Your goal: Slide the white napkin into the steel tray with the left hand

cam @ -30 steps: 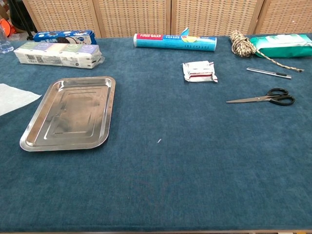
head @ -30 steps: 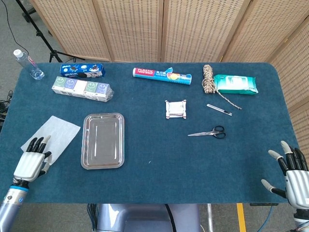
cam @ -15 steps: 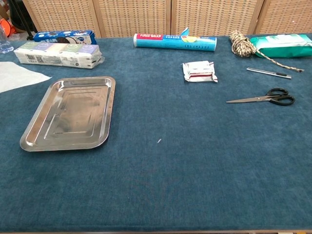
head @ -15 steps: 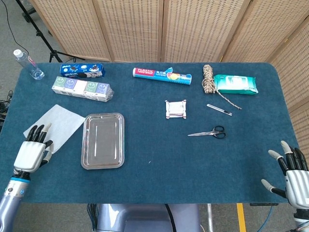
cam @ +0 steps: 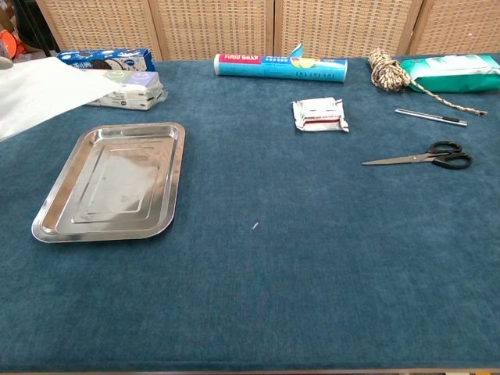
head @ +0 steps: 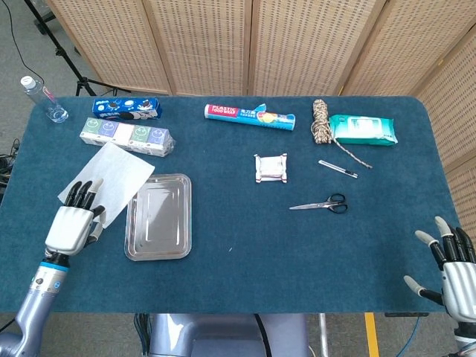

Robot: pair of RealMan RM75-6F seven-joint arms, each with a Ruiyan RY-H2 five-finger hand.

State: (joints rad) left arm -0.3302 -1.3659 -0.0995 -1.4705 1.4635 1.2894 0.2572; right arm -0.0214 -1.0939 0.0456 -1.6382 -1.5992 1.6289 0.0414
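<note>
The white napkin (head: 111, 178) is held up in the air left of the steel tray (head: 158, 217) — one corner overlapping the tray's upper-left rim. The left hand (head: 74, 222) grips the napkin's near edge. The right hand (head: 454, 269) hovers spread — holding nothing.

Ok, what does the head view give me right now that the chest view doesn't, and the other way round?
Only the head view shows both hands: the left hand with its fingers on the white napkin's near corner, and the right hand at the table's near right edge; it also shows a water bottle. The chest view shows that the napkin is raised off the table. Both show the napkin, steel tray, and scissors.
</note>
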